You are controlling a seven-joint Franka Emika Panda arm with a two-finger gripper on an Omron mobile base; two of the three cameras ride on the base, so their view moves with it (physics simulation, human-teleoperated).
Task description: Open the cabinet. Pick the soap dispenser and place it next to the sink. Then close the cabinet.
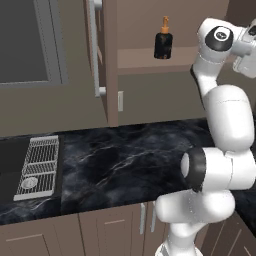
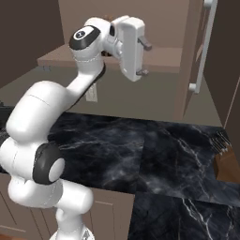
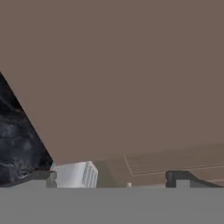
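I saw the cabinet (image 1: 107, 60) open, the black soap dispenser (image 1: 163, 40) upright on its shelf, the sink (image 1: 10, 165) down left.

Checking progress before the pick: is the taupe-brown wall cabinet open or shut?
Open. The taupe-brown wall cabinet's door is swung out edge-on, exposing the shelf and the black soap dispenser with orange pump.

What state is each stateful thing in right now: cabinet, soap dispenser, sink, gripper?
cabinet: both doors swung open, inner shelf exposed.
soap dispenser: upright on the cabinet shelf, not held.
sink: basin dry, grid rack lying in it.
gripper: open, empty, raised at shelf height, apart from the dispenser.
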